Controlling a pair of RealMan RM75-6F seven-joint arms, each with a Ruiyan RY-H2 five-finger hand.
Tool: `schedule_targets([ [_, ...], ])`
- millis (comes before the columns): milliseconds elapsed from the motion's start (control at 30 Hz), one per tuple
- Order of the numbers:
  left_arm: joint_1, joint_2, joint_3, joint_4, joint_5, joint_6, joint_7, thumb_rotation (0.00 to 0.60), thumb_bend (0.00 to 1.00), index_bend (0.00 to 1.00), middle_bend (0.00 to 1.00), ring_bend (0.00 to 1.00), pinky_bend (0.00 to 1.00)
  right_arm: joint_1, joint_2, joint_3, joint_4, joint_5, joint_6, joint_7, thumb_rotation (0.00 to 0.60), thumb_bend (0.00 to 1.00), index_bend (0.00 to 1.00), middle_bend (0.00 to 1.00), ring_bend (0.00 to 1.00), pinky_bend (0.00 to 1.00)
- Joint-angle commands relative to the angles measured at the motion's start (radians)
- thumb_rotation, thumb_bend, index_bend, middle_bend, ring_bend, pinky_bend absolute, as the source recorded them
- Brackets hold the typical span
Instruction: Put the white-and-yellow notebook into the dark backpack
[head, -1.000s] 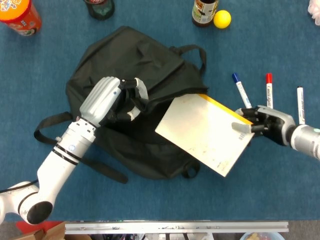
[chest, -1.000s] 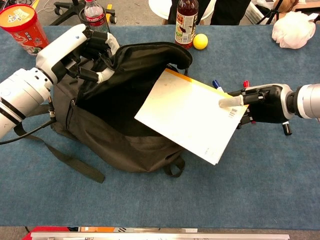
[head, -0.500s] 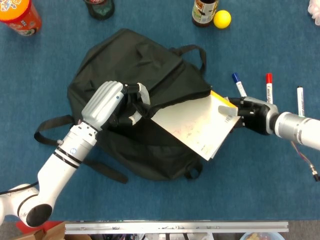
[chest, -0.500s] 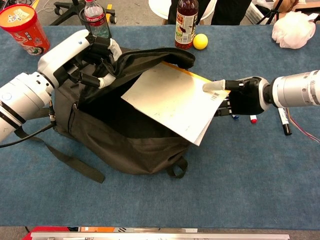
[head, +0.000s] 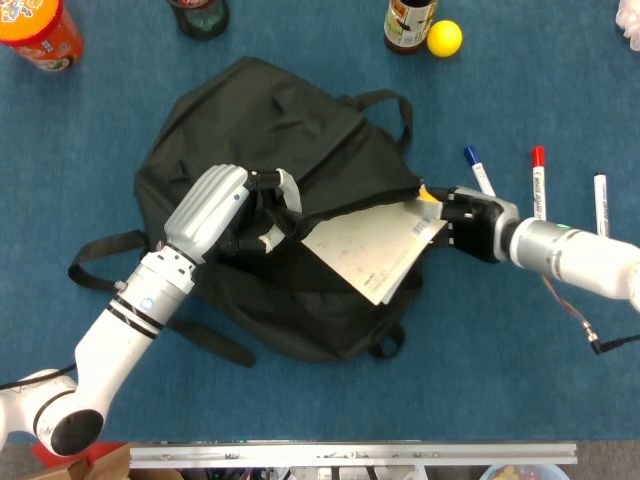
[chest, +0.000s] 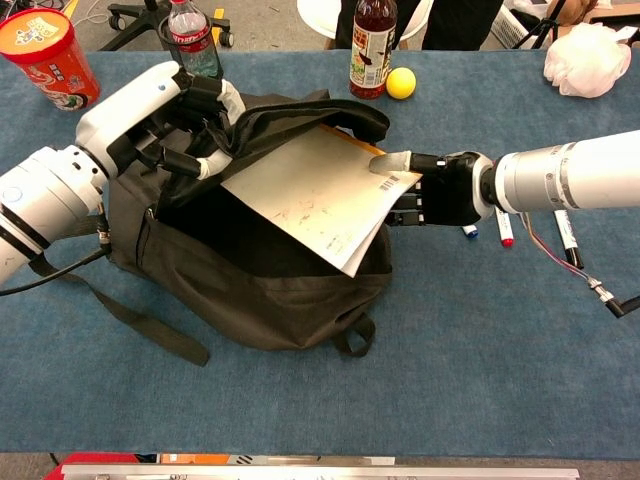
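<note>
The dark backpack (head: 270, 120) (chest: 260, 290) lies on the blue table with its mouth open toward the right. My left hand (head: 215, 205) (chest: 165, 110) grips the upper flap and holds it lifted. The white-and-yellow notebook (head: 370, 250) (chest: 310, 195) is tilted and sits partly inside the opening, its far edge hidden under the flap. My right hand (head: 470, 225) (chest: 435, 190) holds the notebook's right corner, thumb on top.
Three markers (head: 537, 180) lie right of the backpack, close behind my right arm. A yellow ball (head: 444, 38) and a bottle (head: 408, 22) stand at the back. An orange can (head: 35, 30) is at the back left. A backpack strap (head: 205, 340) trails toward the front left.
My right hand has moved left with the notebook, pushing it from beside the backpack into the open mouth. My left hand has stayed on the flap.
</note>
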Motion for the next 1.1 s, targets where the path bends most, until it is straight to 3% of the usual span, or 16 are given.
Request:
schedule_targets([
  [33,0.000,0.001,0.000,-0.001,-0.001,-0.001,-0.001,0.600,0.44,0.61,0.62,0.63,0.77,0.030,-0.011,-0.025,-0.007,0.034,0.022,-0.011,0.600,0.52,0.92,0.83,0.69,0.67],
  [233,0.001,0.006,0.003,-0.006,0.000,-0.004,-0.002,0.600,0.44,0.61,0.62,0.63,0.77,0.077,-0.037,-0.061,-0.011,0.105,0.089,-0.032,0.600,0.52,0.92,0.83,0.69,0.67],
  [400,0.001,0.008,0.003,-0.009,-0.004,-0.006,-0.001,0.600,0.44,0.61,0.62,0.63,0.77,0.090,-0.060,-0.058,-0.013,0.139,0.110,-0.055,0.600,0.51,0.91,0.77,0.64,0.67],
  [533,0.002,0.009,0.001,-0.008,-0.009,-0.007,-0.001,0.600,0.44,0.61,0.62,0.62,0.77,0.052,-0.080,-0.005,-0.003,0.127,0.088,-0.080,0.600,0.51,0.74,0.62,0.49,0.55],
  [733,0.005,0.016,0.003,-0.009,-0.010,-0.008,-0.008,0.600,0.44,0.61,0.62,0.62,0.77,-0.035,-0.121,0.081,0.019,0.071,0.066,-0.142,0.600,0.52,0.60,0.47,0.34,0.42],
  [1000,0.009,0.026,0.003,-0.006,-0.014,-0.009,-0.020,0.600,0.44,0.60,0.61,0.62,0.77,-0.157,-0.151,0.212,0.048,-0.016,-0.075,-0.258,0.600,0.52,0.16,0.21,0.08,0.24],
  [1100,0.009,0.029,0.002,-0.004,-0.017,-0.013,-0.025,0.600,0.44,0.60,0.61,0.62,0.77,-0.203,-0.153,0.252,0.054,-0.045,-0.133,-0.322,0.600,0.52,0.08,0.15,0.02,0.21],
])
